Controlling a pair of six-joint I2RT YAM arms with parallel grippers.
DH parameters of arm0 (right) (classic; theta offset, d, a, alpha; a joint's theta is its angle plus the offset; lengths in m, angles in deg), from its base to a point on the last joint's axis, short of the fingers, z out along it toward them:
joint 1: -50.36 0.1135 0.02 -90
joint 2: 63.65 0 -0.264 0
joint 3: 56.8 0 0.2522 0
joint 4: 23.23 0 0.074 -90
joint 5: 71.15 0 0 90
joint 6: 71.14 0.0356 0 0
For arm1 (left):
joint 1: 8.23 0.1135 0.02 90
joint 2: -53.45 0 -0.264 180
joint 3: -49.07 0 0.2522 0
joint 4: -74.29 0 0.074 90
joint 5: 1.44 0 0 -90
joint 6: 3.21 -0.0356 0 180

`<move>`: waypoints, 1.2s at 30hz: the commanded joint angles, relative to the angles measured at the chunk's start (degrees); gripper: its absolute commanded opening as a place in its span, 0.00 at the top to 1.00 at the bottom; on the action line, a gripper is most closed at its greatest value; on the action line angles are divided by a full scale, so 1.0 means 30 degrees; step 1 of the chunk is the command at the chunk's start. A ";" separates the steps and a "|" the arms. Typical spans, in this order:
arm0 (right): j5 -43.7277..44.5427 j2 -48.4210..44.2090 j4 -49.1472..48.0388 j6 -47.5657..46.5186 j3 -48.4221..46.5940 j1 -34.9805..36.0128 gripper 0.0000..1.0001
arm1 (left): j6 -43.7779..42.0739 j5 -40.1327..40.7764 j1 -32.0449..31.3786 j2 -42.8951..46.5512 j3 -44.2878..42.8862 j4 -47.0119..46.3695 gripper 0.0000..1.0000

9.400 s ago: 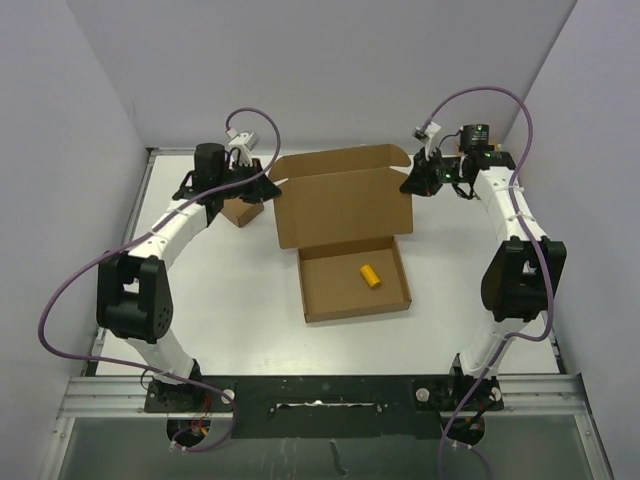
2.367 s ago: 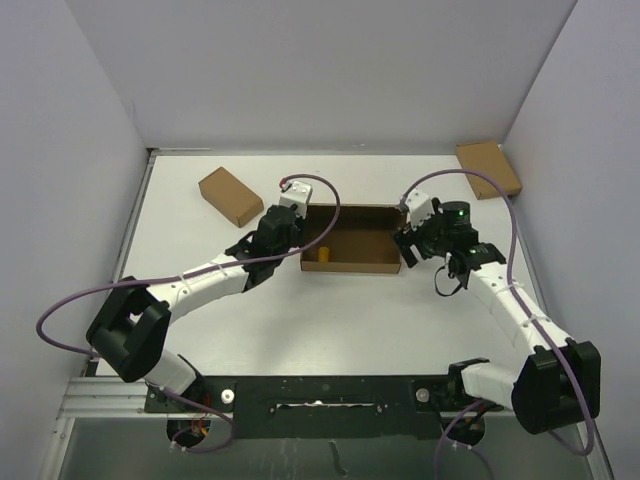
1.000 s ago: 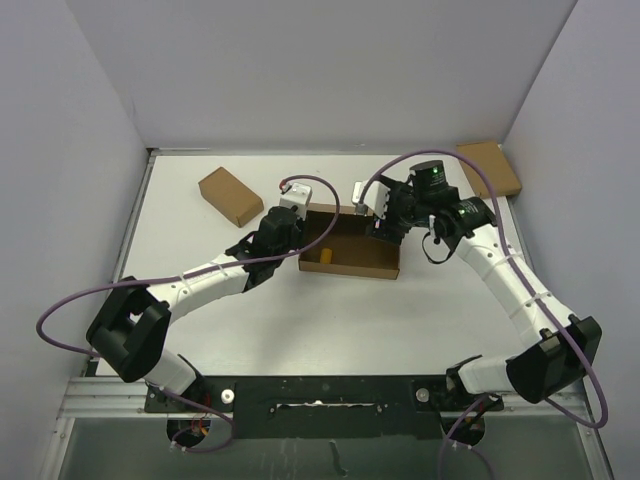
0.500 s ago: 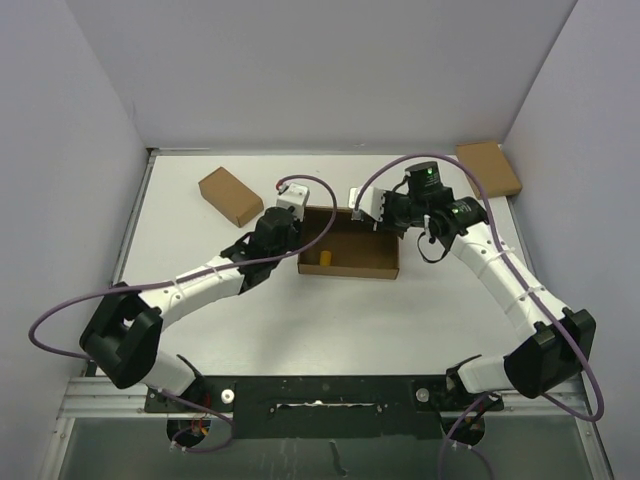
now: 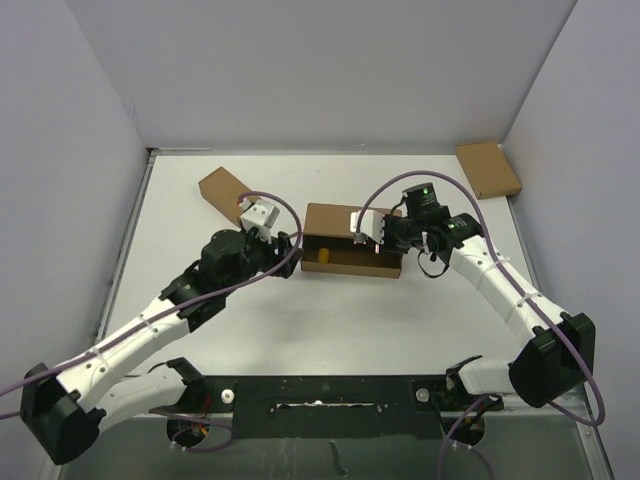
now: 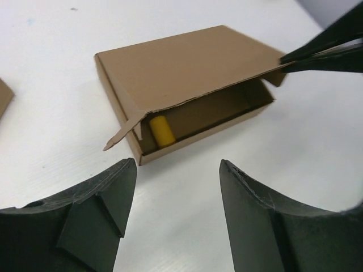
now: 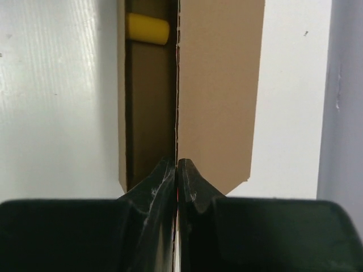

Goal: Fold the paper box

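The paper box [image 5: 335,222] lies mid-table with its lid lowered almost flat over the tray. A slot stays open along the front, and a yellow cylinder [image 6: 161,131] shows inside. My right gripper [image 7: 177,164] is shut on the lid's front edge [image 7: 218,85] at the box's right end [image 5: 376,240]. The left gripper [image 6: 178,170] is open and holds nothing. It hovers just short of the box's left front corner [image 5: 287,248], where a small side flap [image 6: 122,135] sticks out.
A small ready-made cardboard box [image 5: 220,187] sits at the back left, partly behind my left wrist. Another [image 5: 488,168] lies in the back right corner. White walls close in the table on three sides.
The left gripper has opened, let go of the box and drawn back towards the near left. The right gripper has closed on the lid and brought it down lower over the tray.
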 commanded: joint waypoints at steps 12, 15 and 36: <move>-0.2063 -0.0456 -0.0610 -0.0176 0.5312 0.0459 0.56 | 0.2759 -0.4939 0.2649 -0.1939 -0.0446 -0.0999 0.38; -0.2872 -0.0335 0.0197 -0.0620 0.5202 0.0459 0.41 | 0.2911 -0.5597 0.3214 -0.3913 -0.1033 -0.1754 0.37; -0.4184 0.5738 -0.0455 0.4150 -0.0468 -0.1172 0.64 | 0.1938 -0.6622 0.3868 -1.1269 -0.3246 -0.2456 0.32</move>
